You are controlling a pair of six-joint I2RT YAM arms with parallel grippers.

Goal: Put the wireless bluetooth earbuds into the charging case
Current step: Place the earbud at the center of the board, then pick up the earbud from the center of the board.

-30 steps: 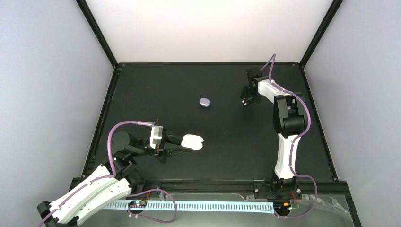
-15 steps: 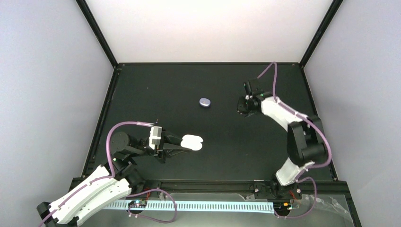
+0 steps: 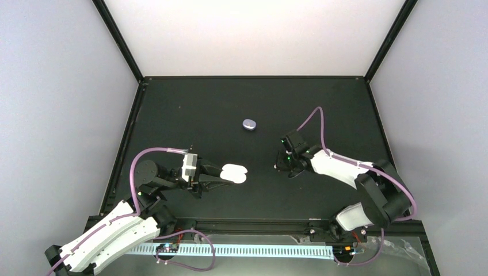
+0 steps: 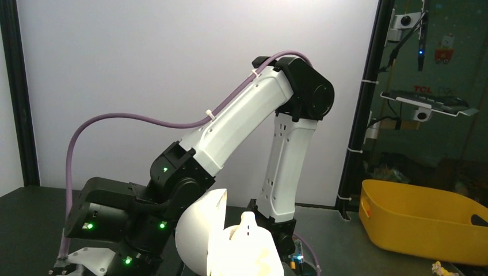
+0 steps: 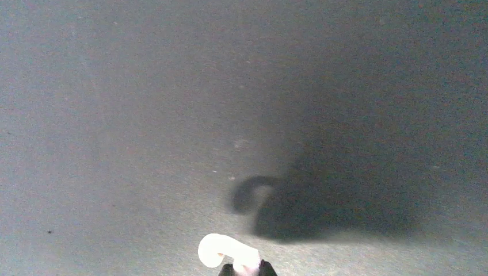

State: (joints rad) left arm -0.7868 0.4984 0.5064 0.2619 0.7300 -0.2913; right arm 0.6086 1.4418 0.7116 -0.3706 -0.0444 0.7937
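Note:
My left gripper [image 3: 220, 175] is shut on the white charging case [image 3: 235, 173], holding it just above the black table at the near left. Seen from the left wrist, the case [image 4: 241, 250] has its lid [image 4: 198, 236] swung open, and a white earbud [image 4: 248, 223] stands up out of its base. My right gripper [image 3: 280, 163] hangs over the table to the right of the case, a hand's width away. Its jaws [image 5: 247, 269] pinch a white earbud [image 5: 221, 249] by the stem, above the bare table surface.
A small closed purple case [image 3: 249, 124] lies toward the back middle of the table. The right arm [image 4: 253, 115] fills the left wrist view. A yellow bin [image 4: 423, 221] stands beyond the table's edge. Black frame posts [image 3: 118, 40] rise at the back corners.
The right arm has swung from the back right of the table forward and left toward the white case, with the earbud in its jaws. The left arm and the case have stayed put.

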